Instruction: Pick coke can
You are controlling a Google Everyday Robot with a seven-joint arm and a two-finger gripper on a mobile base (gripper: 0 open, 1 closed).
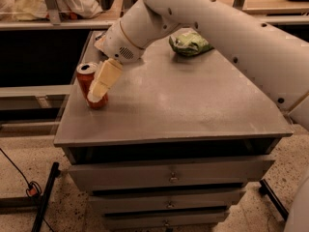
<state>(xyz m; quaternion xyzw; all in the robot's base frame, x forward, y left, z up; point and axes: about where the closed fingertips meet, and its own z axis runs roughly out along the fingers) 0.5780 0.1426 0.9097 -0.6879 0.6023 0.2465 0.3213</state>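
The coke can (85, 80) is a red can with a silver top, standing upright near the left edge of the grey table (193, 105). My gripper (98, 92) reaches down from the upper right on the white arm (203, 13) and sits at the can. Its pale end lies across the can's right front side and hides much of the can's body. The can's base rests on the table.
A crumpled green bag (189, 43) lies at the back of the table. The table has drawers (169, 178) under its front. A shelf rail (34, 91) runs at the left, and a black cable and stand (41, 197) lie on the floor.
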